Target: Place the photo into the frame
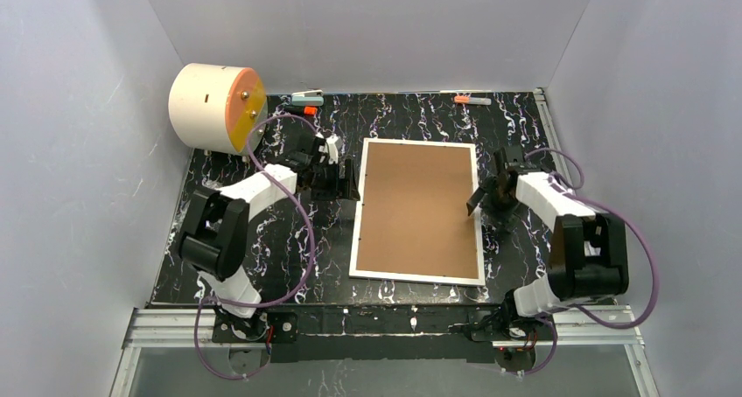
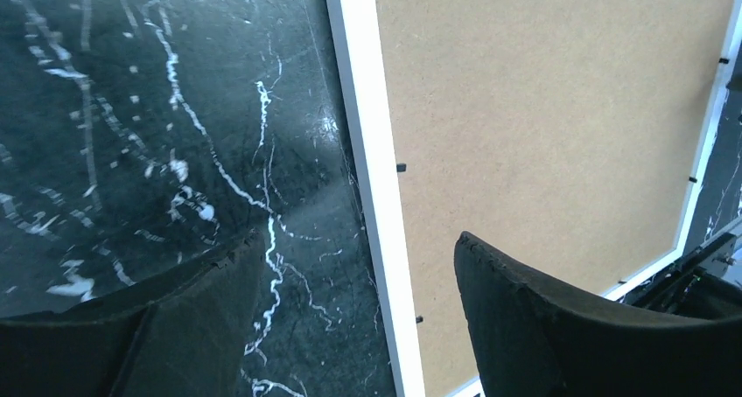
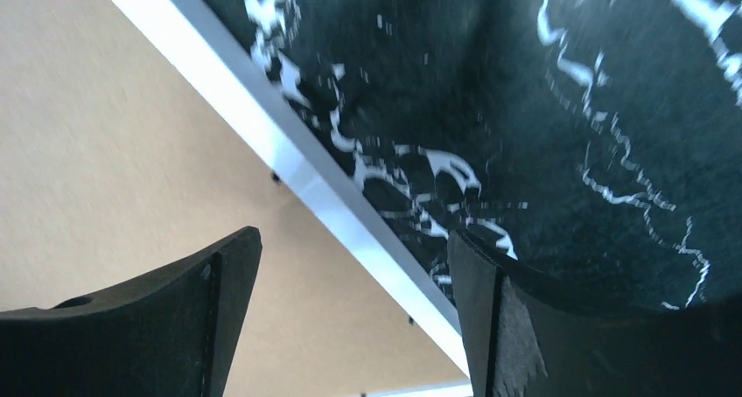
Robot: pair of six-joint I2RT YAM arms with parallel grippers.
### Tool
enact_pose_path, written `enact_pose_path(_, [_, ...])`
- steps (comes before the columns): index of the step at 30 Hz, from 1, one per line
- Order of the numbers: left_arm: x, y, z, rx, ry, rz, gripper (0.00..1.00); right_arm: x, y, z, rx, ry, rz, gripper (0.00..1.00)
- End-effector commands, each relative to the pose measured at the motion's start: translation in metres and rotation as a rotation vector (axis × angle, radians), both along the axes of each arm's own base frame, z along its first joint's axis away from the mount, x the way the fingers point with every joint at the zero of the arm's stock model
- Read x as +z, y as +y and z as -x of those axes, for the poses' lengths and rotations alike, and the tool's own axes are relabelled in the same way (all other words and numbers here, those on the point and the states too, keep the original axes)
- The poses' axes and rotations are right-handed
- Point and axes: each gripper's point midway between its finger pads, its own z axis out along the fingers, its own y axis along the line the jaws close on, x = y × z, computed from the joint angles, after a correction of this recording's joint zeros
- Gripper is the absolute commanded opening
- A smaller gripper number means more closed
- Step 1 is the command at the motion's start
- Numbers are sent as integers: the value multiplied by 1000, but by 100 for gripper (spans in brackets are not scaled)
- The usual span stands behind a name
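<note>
Black marbled desk (image 1: 280, 266) carries everything. At its middle lies the frame (image 1: 416, 209), face down, brown board back up. Left gripper (image 1: 339, 180) and right gripper (image 1: 479, 198) sit at its long edges, jaws wide and empty, each straddling the white rim. It looks light, stiff and flat — hard to pinch from above, so an edge is the place to grip. No photo shows. Far left, a white drum (image 1: 210, 107).

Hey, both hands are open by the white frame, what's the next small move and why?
The large white rectangular frame lies brown board back up; the open left hand straddles its left edge, the open right hand its right. So probably lower both and close on those edges to lift it.
</note>
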Motion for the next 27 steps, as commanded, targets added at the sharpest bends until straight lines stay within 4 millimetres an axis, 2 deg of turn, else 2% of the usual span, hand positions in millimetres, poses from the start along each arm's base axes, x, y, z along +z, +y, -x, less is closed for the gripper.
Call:
enact_pose_path(1, [-16, -20, 3, -55, 96, 81, 77, 11, 27, 13, 57, -59, -171, 88])
enact_pose_path(5, [-25, -28, -5, -68, 129, 93, 77, 4, 48, 29, 106, -18, -302, 88])
enact_pose_path(9, [-27, -43, -14, -101, 158, 146, 75, 7, 68, 36, 178, -33, -420, 87])
enact_pose_path(14, [-29, -68, -30, -144, 179, 254, 69, 25, 118, 51, 388, -100, -760, 83])
enact_pose_path(19, [-34, -80, -53, -160, 160, 273, 68, 20, 153, 61, 540, -90, -755, 83])
enact_pose_path(23, [-41, -88, -63, -163, 168, 297, 67, 19, 194, 59, 641, -104, -742, 83])
enact_pose_path(27, [-49, -81, -71, -148, 138, 243, 69, 23, 237, 59, 784, -121, -747, 85])
